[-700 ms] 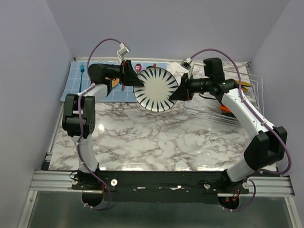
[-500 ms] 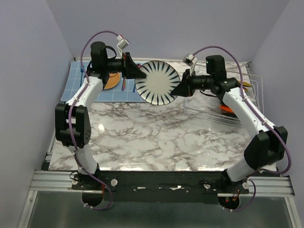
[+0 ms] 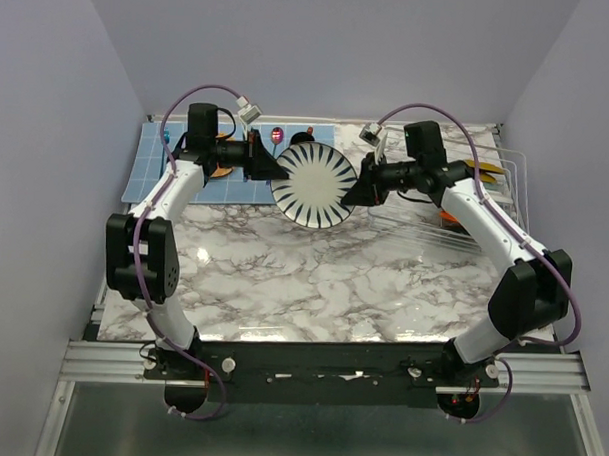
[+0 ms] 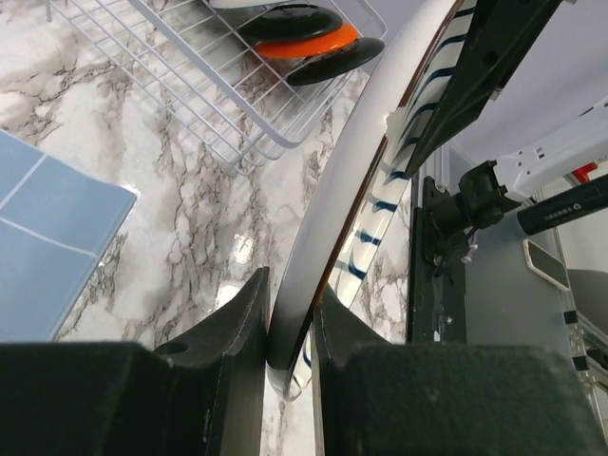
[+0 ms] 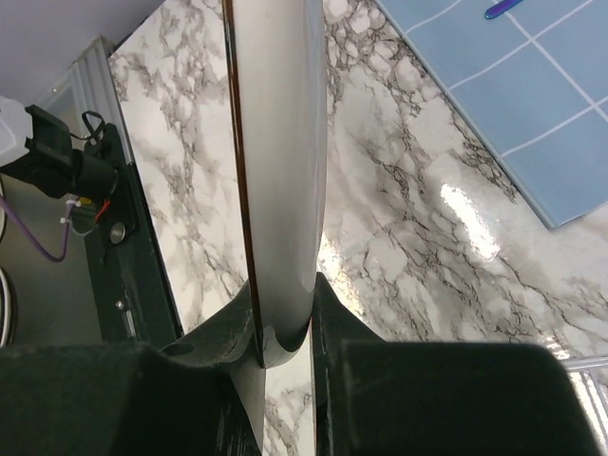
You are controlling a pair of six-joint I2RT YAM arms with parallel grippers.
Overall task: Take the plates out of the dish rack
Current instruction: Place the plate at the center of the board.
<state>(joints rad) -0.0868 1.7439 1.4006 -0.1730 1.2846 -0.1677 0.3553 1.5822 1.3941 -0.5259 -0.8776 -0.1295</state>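
A white plate with dark radial stripes (image 3: pixel 313 184) hangs tilted above the back middle of the table, held from both sides. My left gripper (image 3: pixel 278 167) is shut on its left rim, and my right gripper (image 3: pixel 359 188) is shut on its right rim. The left wrist view shows the rim of the striped plate (image 4: pixel 332 218) pinched at the left gripper (image 4: pixel 290 332). In the right wrist view the plate (image 5: pixel 275 142) is clamped edge-on at the right gripper (image 5: pixel 285 328). The white wire dish rack (image 3: pixel 500 210) stands at the back right. In the rack (image 4: pixel 218 85) stand an orange plate (image 4: pixel 304 46) and black plates (image 4: pixel 290 21).
A blue tiled mat (image 3: pixel 171 173) lies at the back left with an orange disc (image 3: pixel 220 171) partly hidden behind my left arm. A blue utensil (image 5: pixel 503 8) lies on the mat (image 5: pixel 532 104). Marble tabletop (image 3: pixel 313 278) stretches toward the arm bases.
My left arm's elbow swung out to the left. The striped plate rose slightly, then dropped a little. Both grippers kept their hold on it.
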